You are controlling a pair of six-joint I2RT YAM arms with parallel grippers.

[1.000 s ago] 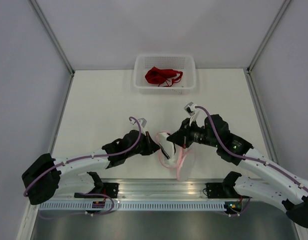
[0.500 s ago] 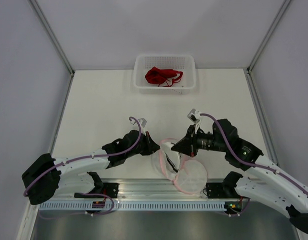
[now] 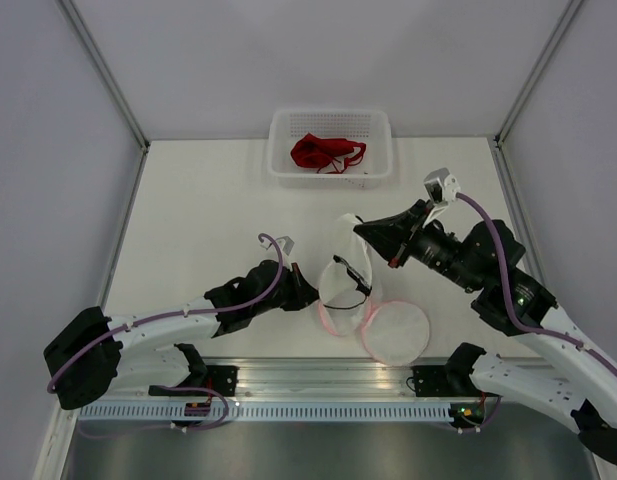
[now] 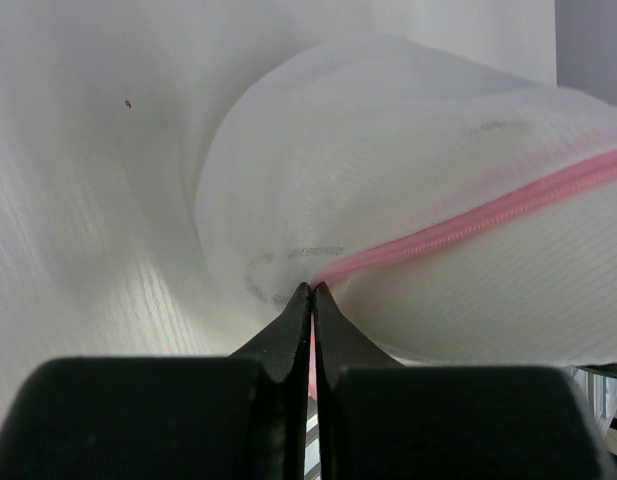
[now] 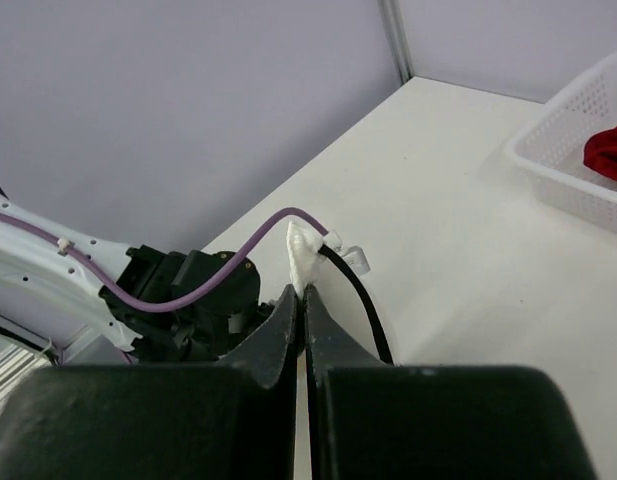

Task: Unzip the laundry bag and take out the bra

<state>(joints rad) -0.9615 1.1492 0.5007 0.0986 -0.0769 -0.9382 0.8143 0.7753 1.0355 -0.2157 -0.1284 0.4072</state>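
— So, what is the left claw doing?

— It is pinching fully closed on the pink zipper trim of the laundry bag, right at its fingertips. The white mesh is bulging up just ahead of the tips, and the trim is running off to the claw's right.

— And the right claw?

— Its fingers are pressing together with no gap, gripping a small bit of the white bra at the tips. Seen from above, it is holding the bra off the table. The bra is coming out of the bag between the two claws, with the left one pinching the bag low and the right one gripping the bra higher and farther back.

— Is anything getting in the way?

— Just beyond the right claw's tips, the left arm and its purple cable are crowding the view. A dark strap is showing between the claws; I cannot tell what it belongs to.

— What is lying around them?

— A round mesh flap with a pink edge is lying flat on the table, on the near side of the right claw, next to the bag's lower end. Well beyond both claws, a clear plastic basket is sitting at the table's far edge. A red garment is lying inside it, well apart from the bag.
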